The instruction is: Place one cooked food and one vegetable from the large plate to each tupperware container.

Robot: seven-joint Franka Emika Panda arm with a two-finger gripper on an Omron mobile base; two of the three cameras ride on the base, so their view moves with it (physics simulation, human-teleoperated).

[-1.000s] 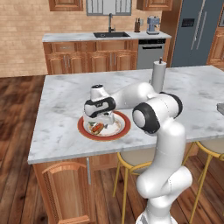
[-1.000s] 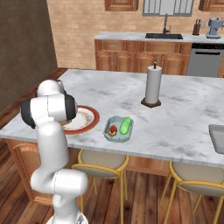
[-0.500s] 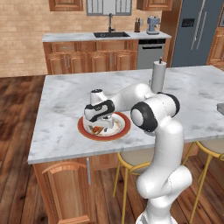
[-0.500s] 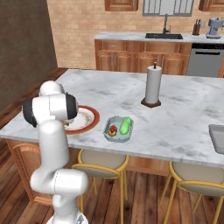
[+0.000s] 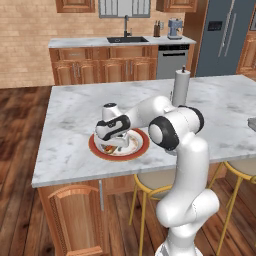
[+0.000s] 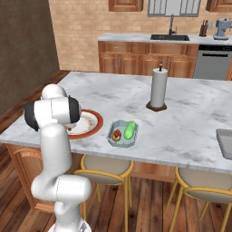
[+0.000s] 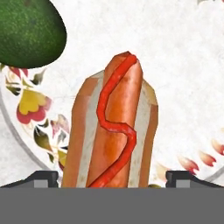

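Hand view: hot dog (image 7: 114, 127) lies on the large plate (image 7: 183, 65), between the spread, empty pincer (image 7: 111, 177) tips | avocado (image 7: 28, 30) nearby | advice — clamp the bun's sides squarely (gently), lift straight.

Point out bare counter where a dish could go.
Free: the marble between the pale tupperware container, the paper towel roll and the darker tray; also behind the roll. Crowded: around the large plate, where the gripper hangs over the hot dog.
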